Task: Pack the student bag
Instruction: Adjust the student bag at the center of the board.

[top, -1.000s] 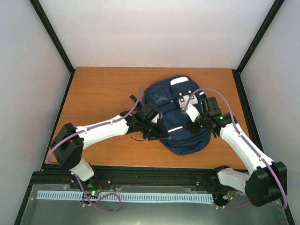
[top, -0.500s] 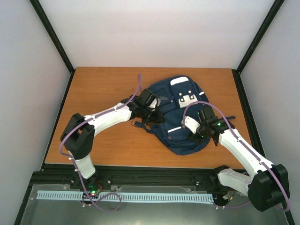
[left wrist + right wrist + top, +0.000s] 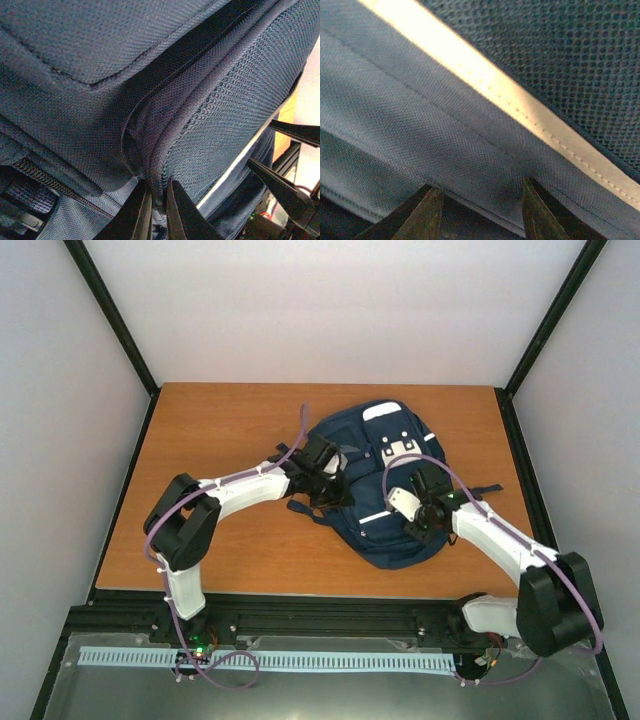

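The student bag, navy with thin white stripes and a pale patch, lies flat at the middle right of the table. My left gripper is at the bag's left side. In the left wrist view its jaws stand nearly together, shut on a raised fold of the bag's fabric by a seam. My right gripper rests on the bag's near right part. In the right wrist view it is open, with the fingertips against the fabric just below a white stripe.
The wooden table is boxed in by white walls and black corner posts. Dark straps trail from the bag at its left and right. The arm bases stand on the black rail at the near edge.
My left gripper moved up along the bag's left side and closed on a fold of fabric. The right gripper moved down and nearer over the bag's near part, jaws still apart.
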Robot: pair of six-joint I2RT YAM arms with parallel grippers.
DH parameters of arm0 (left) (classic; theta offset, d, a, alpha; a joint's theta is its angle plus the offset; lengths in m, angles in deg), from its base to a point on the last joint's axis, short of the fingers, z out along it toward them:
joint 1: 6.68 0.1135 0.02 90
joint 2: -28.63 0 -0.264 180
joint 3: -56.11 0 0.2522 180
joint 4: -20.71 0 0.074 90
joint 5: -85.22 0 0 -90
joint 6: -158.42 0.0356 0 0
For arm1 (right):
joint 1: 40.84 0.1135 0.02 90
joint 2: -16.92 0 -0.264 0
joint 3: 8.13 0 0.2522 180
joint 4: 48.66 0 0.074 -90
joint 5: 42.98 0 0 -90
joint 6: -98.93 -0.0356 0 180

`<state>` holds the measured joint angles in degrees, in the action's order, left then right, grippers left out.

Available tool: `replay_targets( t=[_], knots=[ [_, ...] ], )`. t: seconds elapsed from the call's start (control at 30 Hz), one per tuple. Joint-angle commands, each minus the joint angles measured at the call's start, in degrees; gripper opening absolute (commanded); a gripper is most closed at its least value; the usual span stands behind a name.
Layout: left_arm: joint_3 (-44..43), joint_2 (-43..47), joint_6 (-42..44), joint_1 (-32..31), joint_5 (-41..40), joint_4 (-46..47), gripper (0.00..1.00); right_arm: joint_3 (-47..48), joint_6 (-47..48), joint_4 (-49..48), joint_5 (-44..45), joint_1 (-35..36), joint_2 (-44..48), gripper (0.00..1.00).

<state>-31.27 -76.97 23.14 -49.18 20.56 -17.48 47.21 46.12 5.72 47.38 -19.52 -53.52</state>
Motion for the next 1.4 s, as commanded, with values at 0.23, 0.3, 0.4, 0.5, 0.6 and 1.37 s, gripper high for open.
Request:
replay_targets(
  t=[0.23,0.3,0.4,0.5,0.6,1.37],
  knots=[
    [2.5,0.2,-1.9,-1.0,1.0,6.9,0.26,12.7,-6.2,-9.0,7.4,-1.4,-11.0,0.43],
    [3.5,2.3,0.5,-1.1,-1.0,5.7,0.34,13.2,-7.0,-7.1,7.0,-1.4,-10.1,0.44],
    [5.8,5.4,4.6,-1.7,-2.7,5.4,0.39,12.3,-8.5,-4.2,5.8,-1.4,-6.4,0.48],
    [7.4,6.6,8.2,-2.2,-1.8,6.0,0.43,11.2,-9.2,-0.5,2.8,-1.4,-2.5,0.53],
    [7.1,5.7,10.9,-3.0,-0.6,6.2,0.45,10.5,-9.4,3.3,-2.5,-1.4,1.2,0.54],
    [-2.2,-6.3,11.7,-9.5,8.5,11.3,0.47,10.3,-10.7,5.5,-1.3,-1.5,2.8,0.53]
  ],
)
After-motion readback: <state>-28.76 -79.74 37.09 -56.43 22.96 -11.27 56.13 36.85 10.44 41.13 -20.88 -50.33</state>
